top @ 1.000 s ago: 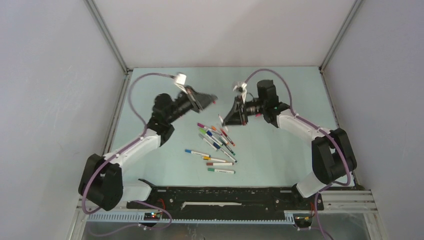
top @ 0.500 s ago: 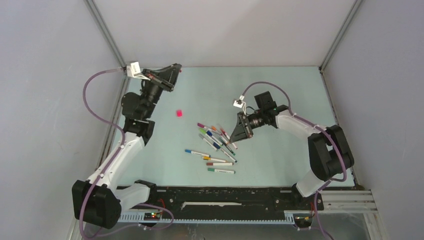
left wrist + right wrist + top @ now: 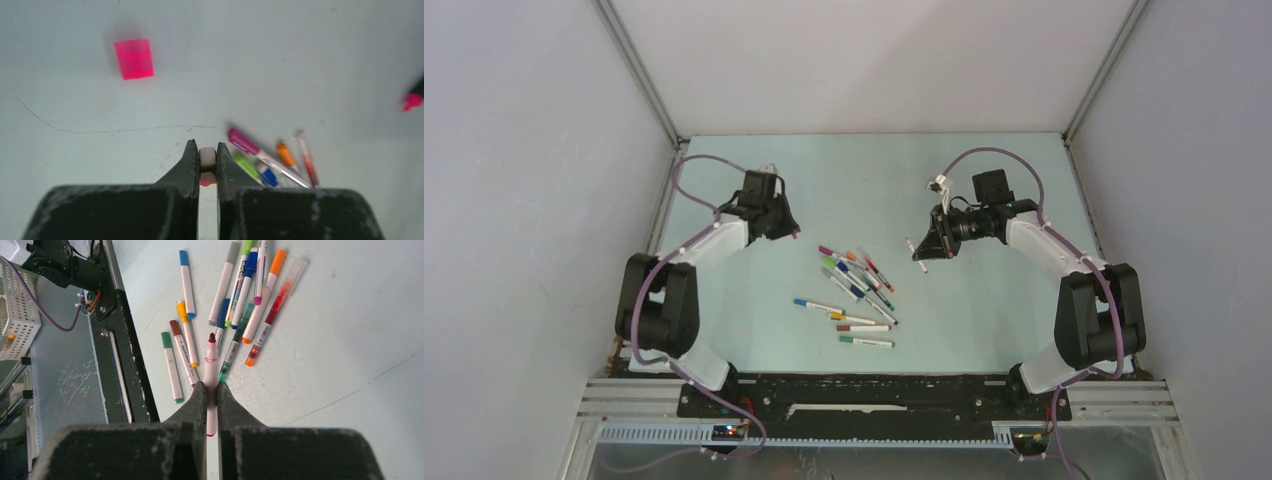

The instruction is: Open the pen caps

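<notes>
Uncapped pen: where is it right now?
The uncapped pen is clamped in the right claw; in the top view it is just right of the pen pile.

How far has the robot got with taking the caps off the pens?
Not far yet. Done: one pink cap lies loose. In hand: the right pincer holds a pen with its red tip bare, and the left pincer pinches a small piece, likely that pen's cap. Left: the pens in the pile seem to have their caps on.
</notes>
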{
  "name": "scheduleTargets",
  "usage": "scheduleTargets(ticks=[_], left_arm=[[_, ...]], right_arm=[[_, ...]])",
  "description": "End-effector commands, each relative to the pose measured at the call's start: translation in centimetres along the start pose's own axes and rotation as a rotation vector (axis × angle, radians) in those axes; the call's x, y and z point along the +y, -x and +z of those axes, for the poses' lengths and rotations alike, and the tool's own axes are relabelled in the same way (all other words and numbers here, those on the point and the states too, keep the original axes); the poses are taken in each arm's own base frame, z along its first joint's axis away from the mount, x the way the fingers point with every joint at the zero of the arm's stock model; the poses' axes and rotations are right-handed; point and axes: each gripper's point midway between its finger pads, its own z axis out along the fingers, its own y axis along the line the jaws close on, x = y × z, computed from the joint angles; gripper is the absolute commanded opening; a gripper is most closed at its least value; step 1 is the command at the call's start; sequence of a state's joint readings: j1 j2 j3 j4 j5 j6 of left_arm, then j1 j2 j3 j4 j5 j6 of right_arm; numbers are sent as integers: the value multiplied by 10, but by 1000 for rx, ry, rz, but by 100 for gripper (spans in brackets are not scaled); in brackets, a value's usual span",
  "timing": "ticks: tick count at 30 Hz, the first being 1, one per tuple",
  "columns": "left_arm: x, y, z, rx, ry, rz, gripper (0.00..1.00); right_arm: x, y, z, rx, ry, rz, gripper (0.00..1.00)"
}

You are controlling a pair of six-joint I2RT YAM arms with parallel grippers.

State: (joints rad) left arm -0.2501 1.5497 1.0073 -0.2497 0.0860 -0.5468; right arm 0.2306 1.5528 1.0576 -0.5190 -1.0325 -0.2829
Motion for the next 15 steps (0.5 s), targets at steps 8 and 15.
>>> scheduleTargets(ticks=[8, 15], left_arm=[[19, 26, 58, 59, 237, 202, 7], [25, 28, 78, 97, 282, 242, 10]], right_arm=[[-6, 17, -18, -53, -35, -32, 0], [-14, 17, -23, -58, -67, -13, 0]])
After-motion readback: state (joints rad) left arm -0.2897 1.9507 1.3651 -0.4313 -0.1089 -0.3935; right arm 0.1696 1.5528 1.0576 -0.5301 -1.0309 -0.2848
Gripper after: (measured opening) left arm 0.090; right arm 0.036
